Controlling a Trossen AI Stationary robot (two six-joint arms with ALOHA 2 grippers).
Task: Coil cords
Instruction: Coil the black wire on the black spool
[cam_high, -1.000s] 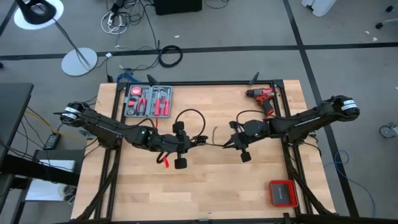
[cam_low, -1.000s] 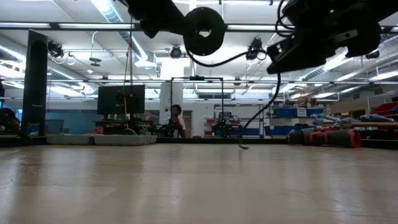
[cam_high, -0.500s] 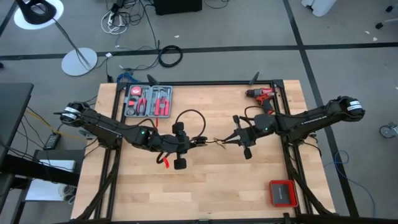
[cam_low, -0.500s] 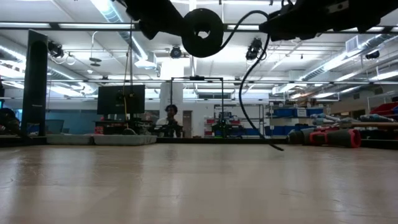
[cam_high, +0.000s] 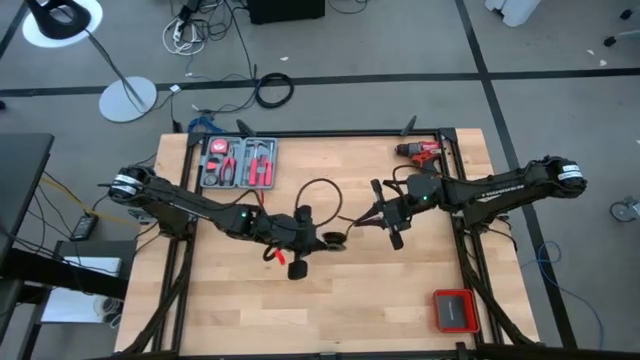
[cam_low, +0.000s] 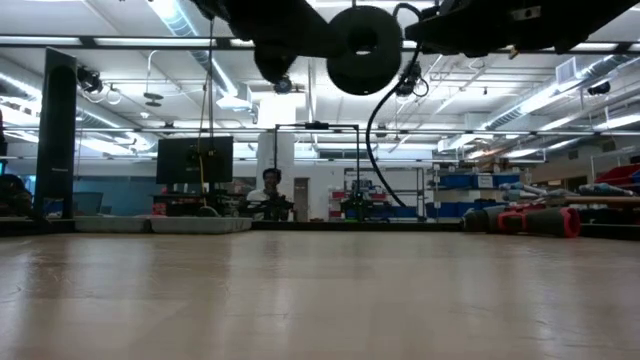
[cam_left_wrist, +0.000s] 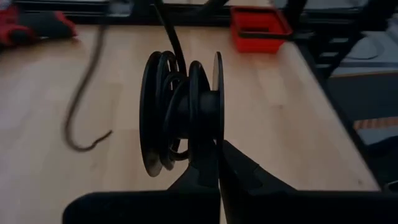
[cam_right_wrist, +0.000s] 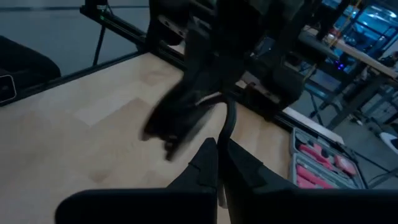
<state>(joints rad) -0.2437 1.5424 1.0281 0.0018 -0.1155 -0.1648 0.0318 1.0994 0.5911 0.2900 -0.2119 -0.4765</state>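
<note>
On my wooden table (cam_high: 330, 300), a tool tray (cam_high: 238, 162) holding red-handled pliers occupies the far left corner; a red drill (cam_high: 422, 152) lies at the far right corner; a red case (cam_high: 454, 311) sits near the front right edge. On the floor beyond my table, a black cable ring (cam_high: 273, 91) lies near a round lamp base (cam_high: 127, 99); in the low view, a person (cam_low: 266, 190) is seated far back in the room.

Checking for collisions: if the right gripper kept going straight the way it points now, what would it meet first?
Probably the left gripper and its spool. The right gripper, shut on the cord, points across the table at them, with only cord between; depth is uncertain.
</note>
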